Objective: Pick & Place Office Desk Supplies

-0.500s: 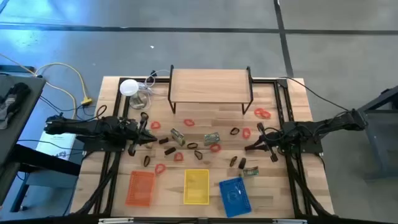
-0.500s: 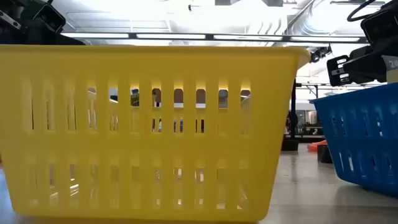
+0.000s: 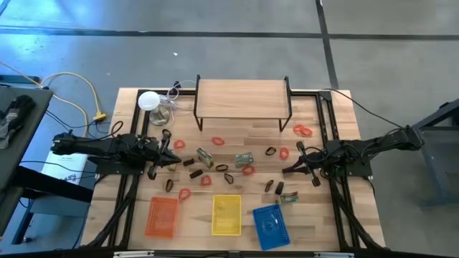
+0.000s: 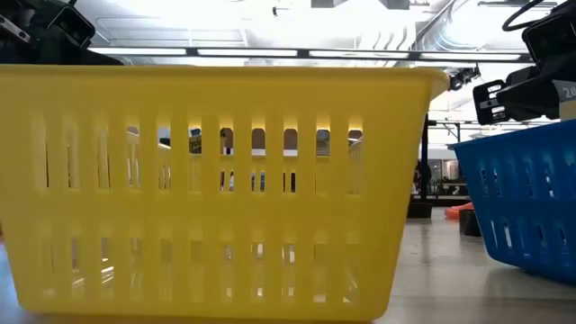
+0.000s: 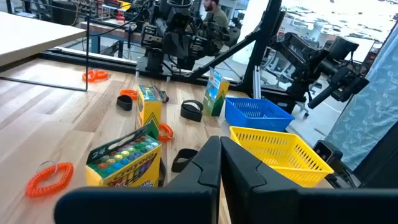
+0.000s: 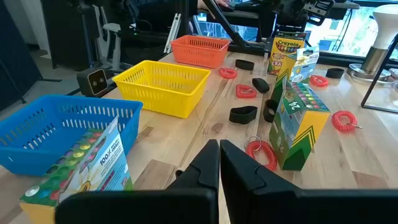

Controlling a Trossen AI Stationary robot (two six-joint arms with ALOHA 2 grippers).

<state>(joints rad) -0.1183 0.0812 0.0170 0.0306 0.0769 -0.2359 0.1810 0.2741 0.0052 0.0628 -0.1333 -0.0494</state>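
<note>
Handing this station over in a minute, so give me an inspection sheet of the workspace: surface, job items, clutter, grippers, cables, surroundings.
Surface: wooden table, with a small wooden shelf at the back.
Job's things: crayon boxes, red coil loops and black bands scattered mid-table; orange basket, yellow basket and blue basket along the front edge, all look empty.
Clutter: white round disc at the back left.
Grippers: left gripper shut, holding nothing; right gripper shut, holding nothing.
Cables: yellow cable on the floor, left.
Surroundings: person beyond the table.
</note>
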